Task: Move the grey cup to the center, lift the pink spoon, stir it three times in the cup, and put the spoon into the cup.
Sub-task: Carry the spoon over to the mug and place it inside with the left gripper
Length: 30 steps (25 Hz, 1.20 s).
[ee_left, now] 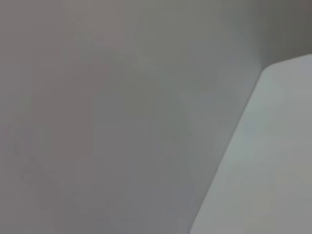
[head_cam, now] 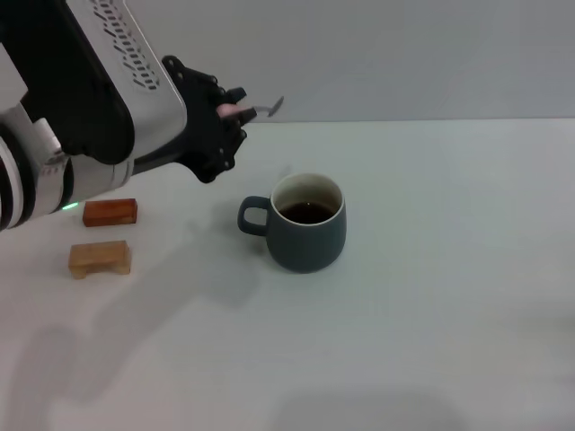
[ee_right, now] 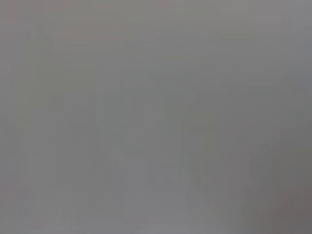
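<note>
The rounded dark blue-grey ceramic mug, the grey cup (head_cam: 307,224), stands upright near the middle of the white table (head_cam: 449,296) in the head view, its loop handle pointing toward nine o'clock and dark brown liquid showing inside its pale rim. Up at about eleven o'clock from the cup, raised off the table and clear of the mug, the left gripper (head_cam: 235,110) is clamped narrowly on the pale pink handle of the small slim pink spoon (head_cam: 259,109); the spoon lies roughly level, and its grey metal neck and bowl stick out of the black fingers toward three o'clock, above and just behind the cup's far rim without touching it. The left arm's large silver and black casing fills the upper left of that view. Out at nine o'clock from the cup, well apart from it, a reddish-brown wooden block (head_cam: 110,212) lies on the table with a paler tan wooden block (head_cam: 100,258) just nearer the robot. The left wrist view shows only a grey wall and a pale corner of the table; the right wrist view shows plain grey, and the right gripper appears nowhere.
</note>
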Motion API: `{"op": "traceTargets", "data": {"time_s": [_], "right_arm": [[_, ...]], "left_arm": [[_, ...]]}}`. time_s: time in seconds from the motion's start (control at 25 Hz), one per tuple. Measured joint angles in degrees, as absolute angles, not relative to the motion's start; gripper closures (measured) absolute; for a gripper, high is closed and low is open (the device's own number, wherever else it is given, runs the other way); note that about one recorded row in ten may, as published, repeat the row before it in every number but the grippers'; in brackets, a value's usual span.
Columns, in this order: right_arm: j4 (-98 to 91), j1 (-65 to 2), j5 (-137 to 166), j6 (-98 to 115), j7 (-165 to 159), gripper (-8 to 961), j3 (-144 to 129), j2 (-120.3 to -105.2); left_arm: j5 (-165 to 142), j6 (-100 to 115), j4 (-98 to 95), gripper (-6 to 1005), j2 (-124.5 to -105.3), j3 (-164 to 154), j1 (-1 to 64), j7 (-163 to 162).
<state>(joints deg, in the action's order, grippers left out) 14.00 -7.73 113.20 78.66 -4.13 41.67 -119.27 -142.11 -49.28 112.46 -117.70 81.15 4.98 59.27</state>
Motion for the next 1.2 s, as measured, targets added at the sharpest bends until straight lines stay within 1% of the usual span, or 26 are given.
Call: {"op": "traceTargets", "data": {"time_s": [0.6,1.0,1.2], "right_arm": [[10.2,-6.9,113.2,78.9,-4.1,954,51.1,-119.27],[9.9,-6.5,113.1,79.0,-4.1,954,52.7,-119.27],[9.9,-6.5,113.1,79.0,-4.1,954,52.7,-119.27]], "left_arm": [[-141.7,-54.3,114.9,846,-117.77,79.9,3.2,60.1],[-141.7,-55.9,114.2,840,-117.86,78.4,4.0,60.1],[-141.6,-55.9,111.2,837,-117.9,78.2,5.4,60.2]]}}
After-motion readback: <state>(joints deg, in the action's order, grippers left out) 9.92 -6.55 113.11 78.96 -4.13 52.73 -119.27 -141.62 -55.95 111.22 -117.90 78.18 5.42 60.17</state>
